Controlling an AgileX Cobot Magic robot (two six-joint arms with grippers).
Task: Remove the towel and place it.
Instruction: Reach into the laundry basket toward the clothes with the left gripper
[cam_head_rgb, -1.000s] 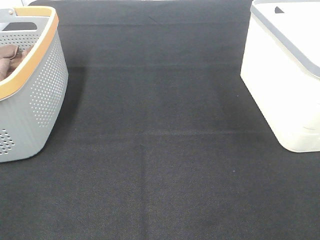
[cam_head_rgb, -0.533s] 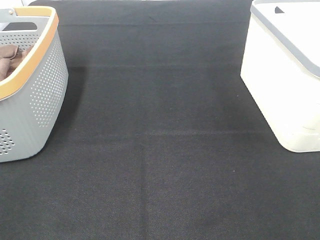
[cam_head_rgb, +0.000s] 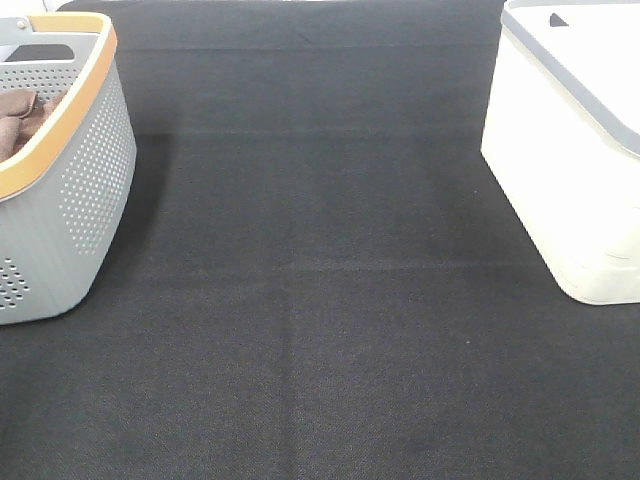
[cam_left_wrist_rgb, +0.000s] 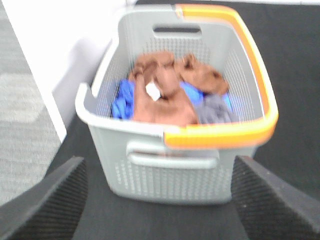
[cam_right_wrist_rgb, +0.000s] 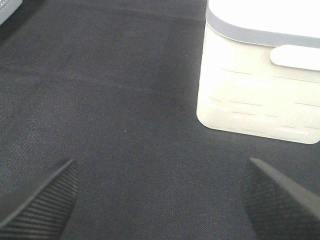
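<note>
Brown towel (cam_left_wrist_rgb: 162, 92) lies atop the pile in the grey basket (cam_left_wrist_rgb: 170, 175) at the table's (cam_head_rgb: 320, 280) far-left corner; white bin (cam_right_wrist_rgb: 250, 100) at the far-right edge, wide black surface between them. Left gripper (cam_left_wrist_rgb: 157, 164) and right gripper (cam_right_wrist_rgb: 161, 162): jaws spread wide, holding nothing.

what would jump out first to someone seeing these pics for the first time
The grey perforated basket with its orange rim, at the left edge of the black mat, draws the eye first. The left wrist view shows a crumpled brown towel lying on top of blue cloths inside it. Opposite, at the mat's right edge, stands a white bin with a grey rim.
</note>
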